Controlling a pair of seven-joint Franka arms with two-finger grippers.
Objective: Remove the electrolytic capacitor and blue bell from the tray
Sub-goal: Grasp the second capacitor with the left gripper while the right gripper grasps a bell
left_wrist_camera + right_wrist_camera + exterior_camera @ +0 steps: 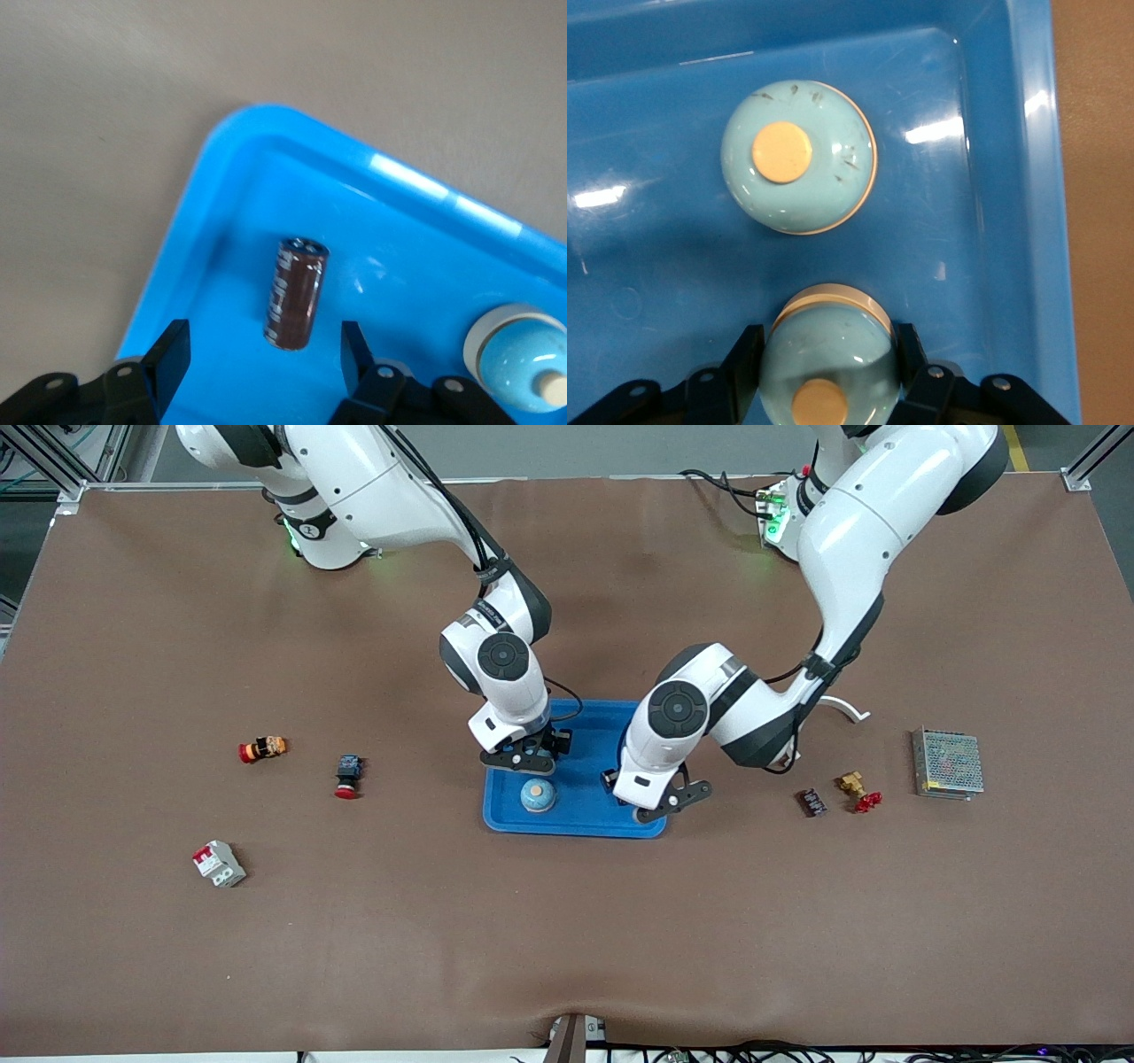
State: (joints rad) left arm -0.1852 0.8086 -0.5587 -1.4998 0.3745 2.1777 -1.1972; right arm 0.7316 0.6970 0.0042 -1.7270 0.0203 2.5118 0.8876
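Observation:
A blue tray (580, 821) lies mid-table. My left gripper (660, 797) hangs open over the tray's corner toward the left arm's end. In the left wrist view the brown capacitor (297, 292) lies flat on the tray floor (221, 221), just ahead of the open gripper (266, 354), touching neither finger. My right gripper (523, 757) is over the tray's other end, shut on a light-blue bell (828, 354) with a tan button. A second, similar bell (538, 795) sits free in the tray (1028, 177) and also shows in the right wrist view (799, 164) and the left wrist view (518, 359).
Toward the right arm's end lie an orange-red part (263, 748), a black and red button (347, 776) and a white breaker (219, 864). Toward the left arm's end lie a dark chip (812, 802), brass and red bits (858, 790) and a mesh power supply (947, 763).

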